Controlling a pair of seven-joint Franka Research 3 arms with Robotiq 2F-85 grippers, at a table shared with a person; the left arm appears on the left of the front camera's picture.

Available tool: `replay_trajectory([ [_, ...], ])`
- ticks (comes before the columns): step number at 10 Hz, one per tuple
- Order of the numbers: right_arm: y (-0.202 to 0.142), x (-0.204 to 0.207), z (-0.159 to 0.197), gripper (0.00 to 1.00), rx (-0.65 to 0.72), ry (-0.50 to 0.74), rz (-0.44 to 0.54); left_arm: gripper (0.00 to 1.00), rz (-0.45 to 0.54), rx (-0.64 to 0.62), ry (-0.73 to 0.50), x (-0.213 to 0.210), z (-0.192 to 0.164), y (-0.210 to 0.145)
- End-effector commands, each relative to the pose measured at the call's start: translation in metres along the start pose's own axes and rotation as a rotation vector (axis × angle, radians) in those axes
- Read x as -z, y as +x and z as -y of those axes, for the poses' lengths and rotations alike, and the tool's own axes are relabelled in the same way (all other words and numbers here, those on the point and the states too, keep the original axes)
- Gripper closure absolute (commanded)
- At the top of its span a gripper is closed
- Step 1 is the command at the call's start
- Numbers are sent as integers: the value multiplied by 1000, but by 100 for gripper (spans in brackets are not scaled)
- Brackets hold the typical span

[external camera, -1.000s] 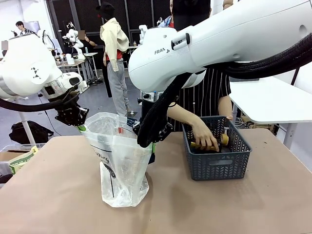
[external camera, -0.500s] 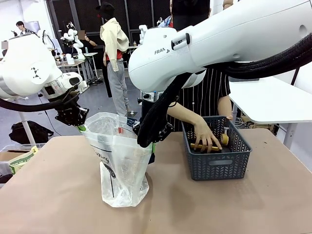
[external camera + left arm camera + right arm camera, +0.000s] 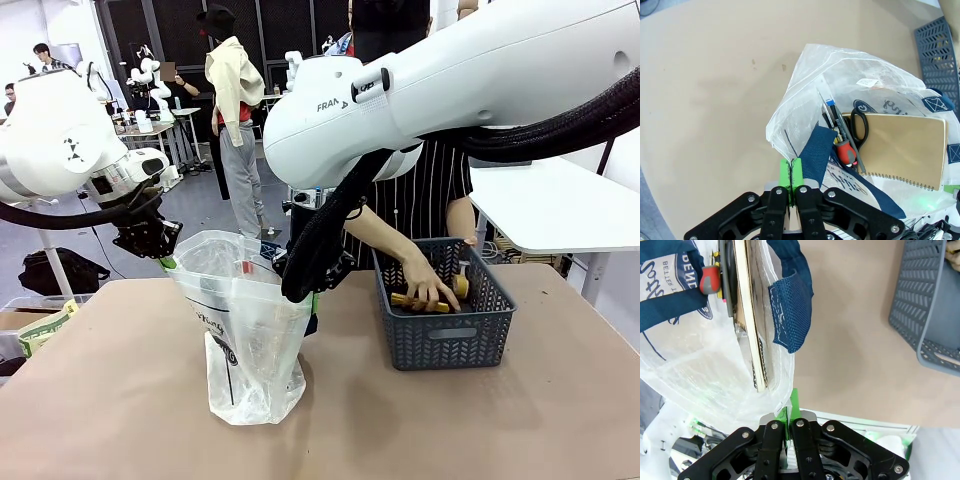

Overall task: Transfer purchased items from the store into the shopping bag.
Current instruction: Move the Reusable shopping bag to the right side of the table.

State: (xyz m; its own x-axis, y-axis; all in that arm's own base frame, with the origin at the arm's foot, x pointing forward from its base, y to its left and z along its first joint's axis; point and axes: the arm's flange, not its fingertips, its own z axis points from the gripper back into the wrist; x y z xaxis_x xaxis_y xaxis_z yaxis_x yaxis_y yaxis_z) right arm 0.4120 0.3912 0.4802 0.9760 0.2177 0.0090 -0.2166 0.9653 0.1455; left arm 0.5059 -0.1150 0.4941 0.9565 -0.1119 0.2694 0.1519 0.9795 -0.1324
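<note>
Firstly, far left: left gripper (image 3: 150,238), black with green pads, hanging above the brown table (image 3: 90,410). In its wrist view the left gripper (image 3: 791,170) has its pads pressed together on the thin film of the bag's rim, just beside a navy strap handle (image 3: 816,150).

Next, left of centre: shopping bag (image 3: 245,330), translucent whitish plastic with black lettering, standing upright on the table with its mouth held apart between the two arms. Contents seen from above:
- spiral notebook (image 3: 905,147), tan cover, standing on edge
- scissors (image 3: 860,125), black handles
- screwdriver (image 3: 845,150), red handle

Centre: right gripper (image 3: 312,285), partly hidden behind its own black cable, at the bag's right-hand rim. Its wrist view shows the right gripper (image 3: 790,407) with its pads closed flat on the plastic edge, the second strap end (image 3: 790,310) hanging loose above.

Right of centre: a person's hand (image 3: 430,285), reaching down into the basket and resting on the purchased items (image 3: 415,300), which are yellowish-tan and too small to tell apart.

Right: store basket (image 3: 450,340), dark grey plastic with latticed sides, set on the table near the bag but apart from it.
</note>
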Motion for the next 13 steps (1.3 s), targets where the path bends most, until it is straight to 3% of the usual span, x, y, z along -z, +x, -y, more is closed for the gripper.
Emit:
replay_trajectory([
  [1, -4, 0, 4, 100, -7, 14, -1, 100, 13, -7, -2, -1, -2, -4],
  [13, -4, 0, 4, 100, -7, 14, -1, 100, 13, -7, -2, -1, -2, -4],
])
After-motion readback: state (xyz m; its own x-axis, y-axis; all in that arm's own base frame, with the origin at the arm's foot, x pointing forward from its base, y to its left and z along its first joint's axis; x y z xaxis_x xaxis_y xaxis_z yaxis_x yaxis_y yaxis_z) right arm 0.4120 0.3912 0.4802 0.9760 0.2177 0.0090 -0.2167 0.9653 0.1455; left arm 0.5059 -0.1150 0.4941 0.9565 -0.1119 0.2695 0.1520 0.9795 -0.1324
